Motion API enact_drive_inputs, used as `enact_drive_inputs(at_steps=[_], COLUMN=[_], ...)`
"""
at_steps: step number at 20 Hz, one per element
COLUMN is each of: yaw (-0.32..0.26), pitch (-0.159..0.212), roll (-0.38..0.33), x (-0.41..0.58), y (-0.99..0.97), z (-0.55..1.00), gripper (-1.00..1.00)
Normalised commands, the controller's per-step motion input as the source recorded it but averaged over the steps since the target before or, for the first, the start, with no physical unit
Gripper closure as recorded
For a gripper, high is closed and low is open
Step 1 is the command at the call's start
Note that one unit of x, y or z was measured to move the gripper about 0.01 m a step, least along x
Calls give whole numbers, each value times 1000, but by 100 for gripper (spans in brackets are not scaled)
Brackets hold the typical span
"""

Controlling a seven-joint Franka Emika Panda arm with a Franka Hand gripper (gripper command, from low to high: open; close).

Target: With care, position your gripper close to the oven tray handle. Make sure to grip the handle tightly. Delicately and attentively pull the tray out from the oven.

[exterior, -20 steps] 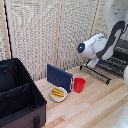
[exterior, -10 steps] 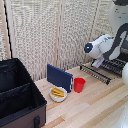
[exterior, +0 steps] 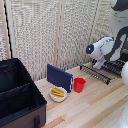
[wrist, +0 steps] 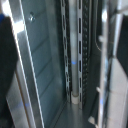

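Nearest in the exterior view, a big black fabric case (exterior: 20, 95) is noted on the pale wooden table (exterior: 95, 110). Just beyond it a small white bowl of yellow pieces (exterior: 58, 93) is seen, with a red plastic cup (exterior: 79, 84) beside it and an upright blue book-like slab (exterior: 59, 77) behind both.

Farther back, toward the exterior view's right, the flat dark metal wire rack of thin parallel bars (exterior: 102, 71) is found already well out over the table, the long thin dark edge of the oven's open glass door facing the cup. The oven itself is largely hidden by the arm.

The white blocky gripper (exterior: 101, 62) is held over the rack's rear part; its fingers are spread wide. In the wrist view only blurred slotted metal panels and rails (wrist: 75, 55) are shown.

Judgement: the rack is expected to be stiff, light, and smooth, so slipping is likely on the thin bar. Hold is best taken mid-bar, to keep the pull straight and avoid skewing in the guides.
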Motion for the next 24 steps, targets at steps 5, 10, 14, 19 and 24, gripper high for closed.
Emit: enact_drive_inputs(at_steps=[5,10,14,19,24], yaw=[43,61,40,21,1], pitch=[4,72,99,81,61], roll=[-11,52,72,-7,-60], x=[3,144,212,246,228], y=[-139,-158,40,590,886], z=[12,17,42,119,134], gripper=[-100,100,100,100,100])
